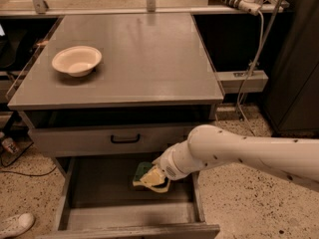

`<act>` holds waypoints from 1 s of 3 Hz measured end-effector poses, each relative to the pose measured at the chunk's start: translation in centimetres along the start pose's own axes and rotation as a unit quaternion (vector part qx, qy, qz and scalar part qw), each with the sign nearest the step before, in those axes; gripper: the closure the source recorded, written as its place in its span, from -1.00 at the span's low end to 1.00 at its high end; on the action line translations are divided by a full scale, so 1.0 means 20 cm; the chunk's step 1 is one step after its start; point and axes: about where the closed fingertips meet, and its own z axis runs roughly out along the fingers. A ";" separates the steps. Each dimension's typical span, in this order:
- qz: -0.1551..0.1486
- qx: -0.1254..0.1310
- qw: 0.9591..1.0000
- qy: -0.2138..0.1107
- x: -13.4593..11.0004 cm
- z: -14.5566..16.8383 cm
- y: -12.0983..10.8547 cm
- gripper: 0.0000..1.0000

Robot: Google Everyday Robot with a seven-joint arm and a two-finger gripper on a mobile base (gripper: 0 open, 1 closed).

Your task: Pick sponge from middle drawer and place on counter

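At the far left, low on the speckled floor [259, 203], a white shoe [15, 224] pokes into view, and above it a cream bowl [76, 60] sits on the left part of the counter [154, 59], whose matte grey top carries nothing else that I can see. Below the counter's front edge, the shallower drawer with the black handle [124, 139] is nearly closed, and under it the middle drawer [99, 183] is pulled wide open, its floor bare on the left side. Right of centre in that drawer, the sponge [143, 169] shows a green face over yellow foam, and the gripper [151, 179] is closed around it inside the drawer, with the white arm [239, 151] reaching in from the right. So the grasp looks made, but I judge the task less than half done: the sponge has to be lifted out of the drawer, past the drawer above, and set on the counter, where there is ample room beside the bowl. Further right, a cable [251, 68] hangs down past a dark cabinet [294, 83].
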 end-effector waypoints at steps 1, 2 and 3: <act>-0.007 -0.008 1.000 -0.001 -0.10 -0.24 0.02 1.00; -0.022 0.008 1.000 0.010 -0.22 -0.44 0.01 1.00; -0.048 0.037 0.998 0.013 -0.36 -0.64 0.00 1.00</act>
